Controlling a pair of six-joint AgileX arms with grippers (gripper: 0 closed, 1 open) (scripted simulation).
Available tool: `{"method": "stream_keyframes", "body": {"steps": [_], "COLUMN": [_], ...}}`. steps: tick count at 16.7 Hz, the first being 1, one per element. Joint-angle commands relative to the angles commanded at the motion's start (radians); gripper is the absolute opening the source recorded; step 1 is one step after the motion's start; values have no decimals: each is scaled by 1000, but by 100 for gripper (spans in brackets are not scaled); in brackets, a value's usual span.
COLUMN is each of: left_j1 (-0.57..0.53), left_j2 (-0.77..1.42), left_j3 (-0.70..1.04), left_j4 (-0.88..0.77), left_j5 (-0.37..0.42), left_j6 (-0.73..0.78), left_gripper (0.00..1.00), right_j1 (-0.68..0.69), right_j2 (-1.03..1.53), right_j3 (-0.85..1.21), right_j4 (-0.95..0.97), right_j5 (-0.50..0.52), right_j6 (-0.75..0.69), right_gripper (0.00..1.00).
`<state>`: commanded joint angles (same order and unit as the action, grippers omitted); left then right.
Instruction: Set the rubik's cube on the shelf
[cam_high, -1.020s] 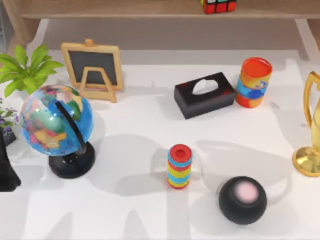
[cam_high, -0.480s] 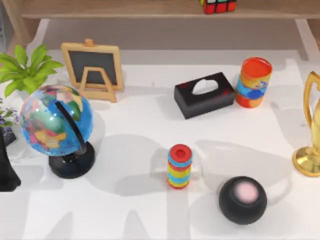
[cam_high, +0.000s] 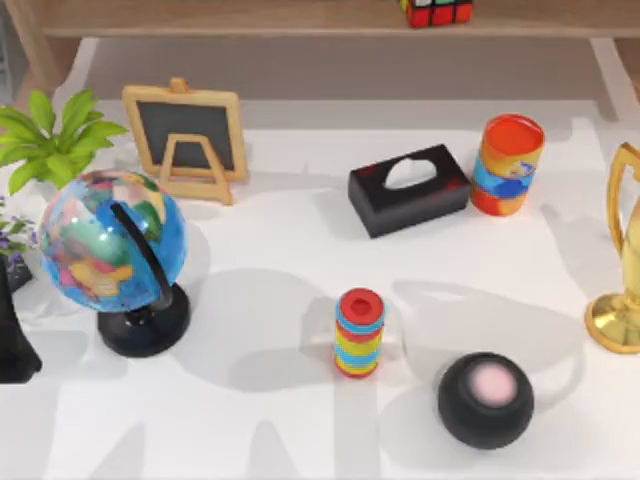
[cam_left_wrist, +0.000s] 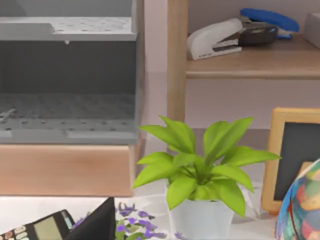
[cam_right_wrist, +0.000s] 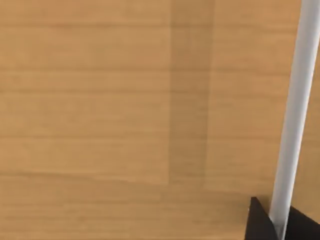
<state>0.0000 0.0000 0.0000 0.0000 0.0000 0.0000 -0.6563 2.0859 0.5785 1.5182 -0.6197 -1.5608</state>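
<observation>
The cube (cam_high: 438, 11) is cut by the top view's upper edge where it sits on the shelf (cam_high: 250, 18), so just its lower row of squares is seen. The shelf itself is cropped at the top and both sides. At the desk's right edge the trophy (cam_high: 622, 270) is sliced off, leaving one handle and part of the base. At the left edge a black object (cam_high: 14, 335) is half cut away and cannot be identified, and purple flowers (cam_high: 12, 232) are partly lost. In the left wrist view the globe (cam_left_wrist: 303, 205), easel (cam_left_wrist: 295, 155) and calculator (cam_left_wrist: 37, 229) are cropped. A dark tip (cam_right_wrist: 272, 222) at the right wrist view's corner cannot be identified.
</observation>
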Motion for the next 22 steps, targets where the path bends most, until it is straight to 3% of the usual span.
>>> {"method": "stream_keyframes", "body": {"steps": [5,11,17,22], "left_j1": [0,0,0,0], "left_j2": [0,0,0,0], "left_j3": [0,0,0,0], "left_j4": [0,0,0,0], "left_j5": [0,0,0,0], "left_j6": [0,0,0,0], "left_gripper": [100,100,100,100], "right_j1": [77,88,153,157], "right_j2": [56,69,149,159], "right_j3": [145,166,377,393], "right_j4": [-95,-116,-228,-248], "right_j5": [77,85,158,167], "right_j6": [9,10,10,11], "right_gripper": [0,0,0,0]}}
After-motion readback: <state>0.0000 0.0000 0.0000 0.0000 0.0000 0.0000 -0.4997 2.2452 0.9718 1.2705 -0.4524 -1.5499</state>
